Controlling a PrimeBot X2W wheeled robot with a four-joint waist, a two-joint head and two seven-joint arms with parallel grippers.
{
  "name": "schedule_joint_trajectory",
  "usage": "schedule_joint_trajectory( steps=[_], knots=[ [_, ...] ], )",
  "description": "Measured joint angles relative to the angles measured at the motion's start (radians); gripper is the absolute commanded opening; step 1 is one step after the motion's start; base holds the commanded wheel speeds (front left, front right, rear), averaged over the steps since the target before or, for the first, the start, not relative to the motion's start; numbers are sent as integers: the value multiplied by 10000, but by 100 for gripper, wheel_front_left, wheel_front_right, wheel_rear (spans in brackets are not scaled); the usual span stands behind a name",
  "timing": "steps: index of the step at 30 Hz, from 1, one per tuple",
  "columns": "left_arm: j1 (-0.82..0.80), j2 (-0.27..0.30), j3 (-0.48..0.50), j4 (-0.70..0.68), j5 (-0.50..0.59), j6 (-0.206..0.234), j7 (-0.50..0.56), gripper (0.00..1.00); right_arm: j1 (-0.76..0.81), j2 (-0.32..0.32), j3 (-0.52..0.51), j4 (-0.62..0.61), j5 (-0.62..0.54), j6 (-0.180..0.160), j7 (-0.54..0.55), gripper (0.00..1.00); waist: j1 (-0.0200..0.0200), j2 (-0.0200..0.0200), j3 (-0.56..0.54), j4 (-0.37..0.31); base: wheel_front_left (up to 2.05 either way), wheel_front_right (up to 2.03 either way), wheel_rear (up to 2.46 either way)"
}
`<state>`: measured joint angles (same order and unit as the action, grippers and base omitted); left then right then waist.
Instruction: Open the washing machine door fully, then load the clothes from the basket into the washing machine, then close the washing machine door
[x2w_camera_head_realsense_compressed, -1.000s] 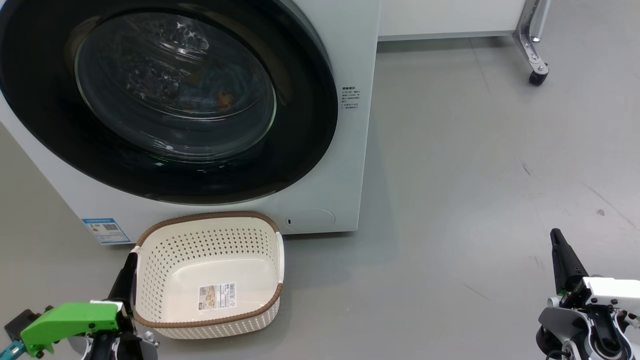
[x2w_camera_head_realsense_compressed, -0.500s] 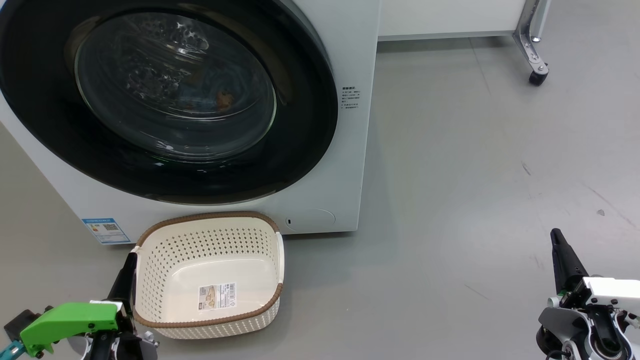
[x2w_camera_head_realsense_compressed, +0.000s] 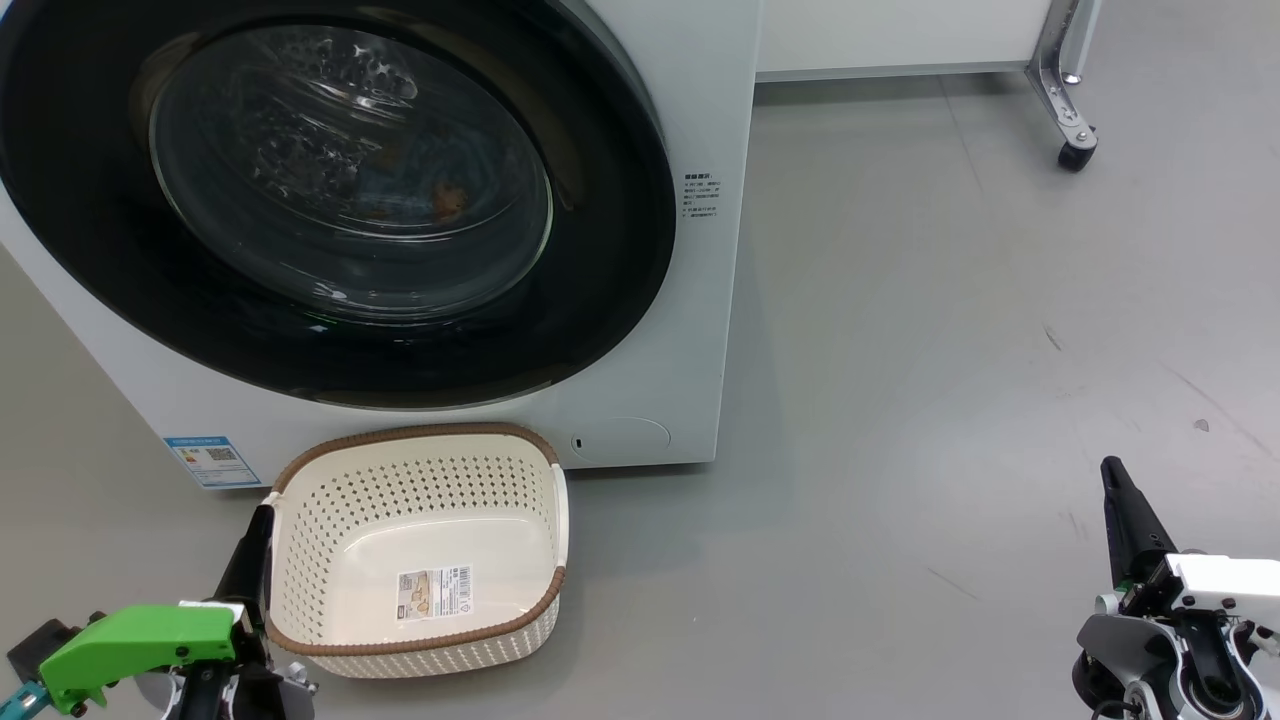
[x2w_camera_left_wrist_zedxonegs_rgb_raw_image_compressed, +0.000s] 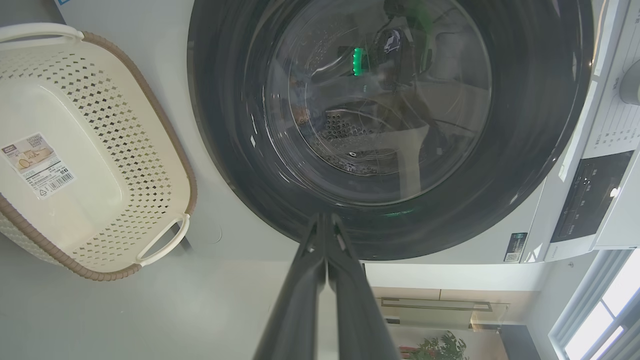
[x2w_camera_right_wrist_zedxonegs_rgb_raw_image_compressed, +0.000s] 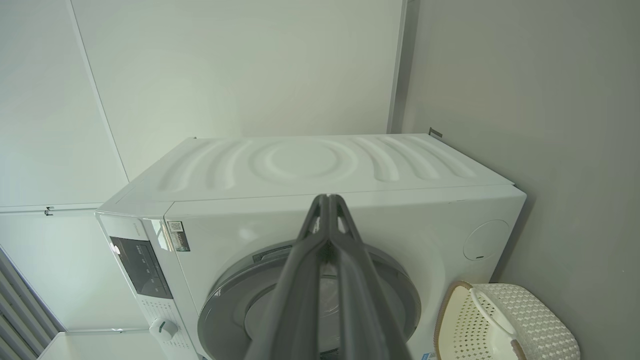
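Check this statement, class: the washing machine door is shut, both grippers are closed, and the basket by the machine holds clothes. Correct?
One mistake: the basket is empty, with just a barcode label on its floor, as the head view shows. The rest stands: the washing machine door is shut, and the left gripper and right gripper are closed.

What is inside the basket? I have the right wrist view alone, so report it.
Observer: Nothing. The basket is empty apart from a barcode label on its floor.
Operator: Then tell me where the clothes are.
Observer: The head view shows the clothes as an orange-brown patch behind the glass of the closed washing machine door.
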<state>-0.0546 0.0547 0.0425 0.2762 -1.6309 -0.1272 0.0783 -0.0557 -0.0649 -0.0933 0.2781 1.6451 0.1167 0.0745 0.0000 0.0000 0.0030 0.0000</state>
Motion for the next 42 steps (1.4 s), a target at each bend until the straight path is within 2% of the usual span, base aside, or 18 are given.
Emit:
schedule_joint_trajectory(
  steps=[42],
  knots=[
    [0, -4, 63, -4, 0, 0, 13, 0, 0, 13, -25, -13, 0, 0, 44, 0, 0, 0, 0, 0, 0, 0, 0]
  ],
)
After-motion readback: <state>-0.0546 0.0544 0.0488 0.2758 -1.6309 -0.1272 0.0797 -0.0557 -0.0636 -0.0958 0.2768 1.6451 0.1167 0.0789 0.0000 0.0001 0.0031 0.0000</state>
